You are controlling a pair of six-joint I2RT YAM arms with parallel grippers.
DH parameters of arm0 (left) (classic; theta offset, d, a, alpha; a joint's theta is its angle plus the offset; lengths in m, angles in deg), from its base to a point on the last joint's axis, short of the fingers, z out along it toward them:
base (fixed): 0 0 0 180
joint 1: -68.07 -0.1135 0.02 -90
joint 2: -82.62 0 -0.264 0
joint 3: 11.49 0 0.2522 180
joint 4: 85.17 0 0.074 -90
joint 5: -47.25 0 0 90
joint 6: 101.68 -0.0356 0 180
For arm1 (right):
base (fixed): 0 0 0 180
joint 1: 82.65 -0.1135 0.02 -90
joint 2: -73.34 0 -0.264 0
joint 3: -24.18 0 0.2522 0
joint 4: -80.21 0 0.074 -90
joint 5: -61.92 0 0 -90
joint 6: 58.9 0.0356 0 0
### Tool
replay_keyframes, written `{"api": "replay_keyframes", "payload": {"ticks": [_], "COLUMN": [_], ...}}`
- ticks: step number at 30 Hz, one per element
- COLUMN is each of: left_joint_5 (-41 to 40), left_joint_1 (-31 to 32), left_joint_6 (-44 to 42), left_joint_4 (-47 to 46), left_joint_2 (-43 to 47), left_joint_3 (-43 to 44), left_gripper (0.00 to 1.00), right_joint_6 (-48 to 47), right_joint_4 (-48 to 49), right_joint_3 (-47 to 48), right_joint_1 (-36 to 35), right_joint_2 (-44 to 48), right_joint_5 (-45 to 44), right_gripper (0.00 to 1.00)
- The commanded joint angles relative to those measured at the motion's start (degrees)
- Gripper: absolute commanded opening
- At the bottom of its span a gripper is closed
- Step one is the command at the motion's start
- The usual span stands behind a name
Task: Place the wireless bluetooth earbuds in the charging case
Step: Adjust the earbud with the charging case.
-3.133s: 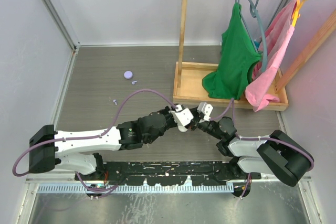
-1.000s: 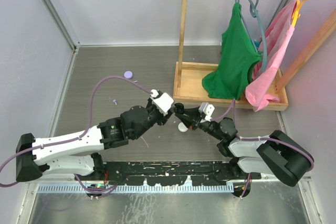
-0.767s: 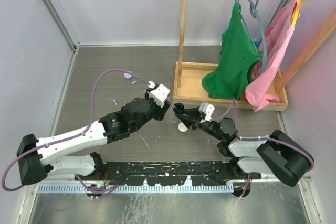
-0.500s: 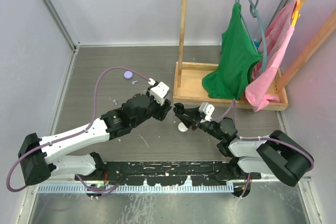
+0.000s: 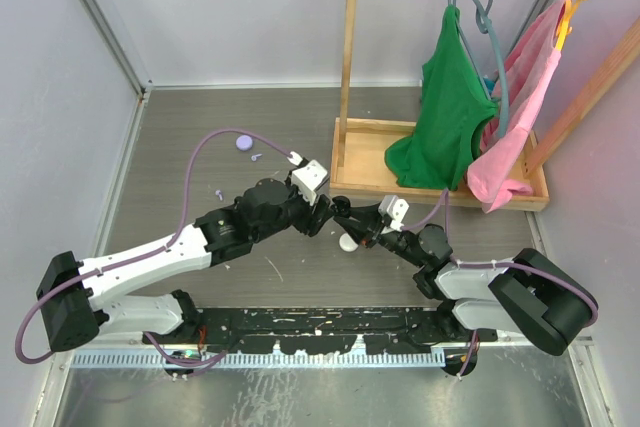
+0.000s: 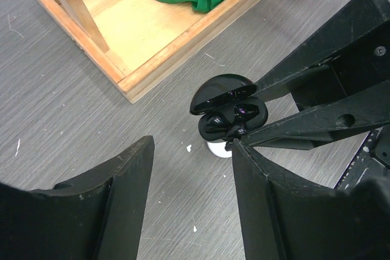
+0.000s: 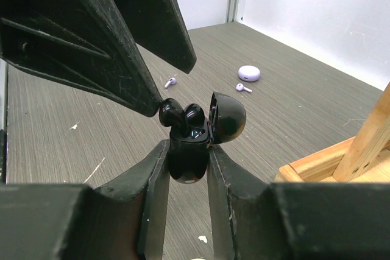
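An open case (image 7: 184,161) holding earbuds (image 7: 183,114) is clamped by the right gripper (image 7: 186,148). The left gripper (image 6: 192,147) is spread wide beside it.

no readable text, labels or numbers

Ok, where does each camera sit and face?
Top external: above and behind the robot, looking down on the grey table; left arm and right arm show.
Left wrist: looks down past its open left claw at the glossy black open charging case.
Right wrist: looks across the table; the right claw clamps that case.
Shared: both wrists see the case.
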Motion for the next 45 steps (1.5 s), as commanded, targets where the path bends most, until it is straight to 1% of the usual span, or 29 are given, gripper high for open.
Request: {"api": "replay_keyframes", "payload": {"ticks": [1, 12, 18, 23, 27, 33, 37, 45], "left_joint_5": [2.5, 4.02, 5.09, 4.01, 3.19, 10.11, 14.35, 18.37], "left_joint_1": [-0.25, -0.22, -0.27, -0.76, -3.0, -8.28, -9.34, -9.61], "left_joint_6": [1.19, 2.96, 5.04, 5.07, 5.32, 6.76, 6.76, 6.86], "left_joint_4": [-3.32, -3.4, -3.86, -2.21, -1.3, -2.54, -4.54, -7.23], "left_joint_2": [0.63, 1.59, -0.02, 2.38, 4.42, 4.11, 4.03, 3.91], "left_joint_3": [1.21, 1.97, 3.55, 3.25, 1.63, 0.09, -1.32, -2.61], "left_gripper": [0.56, 0.57, 0.57, 0.59, 0.59, 0.59, 0.59, 0.59], "right_joint_6": [0.29, 0.42, 0.52, 0.47, 0.51, 1.6, 2.47, 4.35], "right_joint_4": [4.98, 4.98, 5.15, 5.15, 5.28, 7.05, 9.4, 11.73], "right_joint_3": [1.12, 1.19, 1.3, 1.24, 1.2, 1.01, 0.59, 0.65], "right_joint_1": [0.08, 0.04, 0.07, 0.07, 0.09, 0.05, 0.03, 0.05], "right_joint_2": [0.36, 0.24, -0.2, 0.08, 0.19, -0.09, -0.76, -0.93], "right_joint_5": [-0.03, 0.11, 0.21, 0.07, 0.24, 1.95, 2.5, 4.68], "right_gripper": [0.01, 0.01, 0.01, 0.01, 0.01, 0.01, 0.01, 0.01]}}
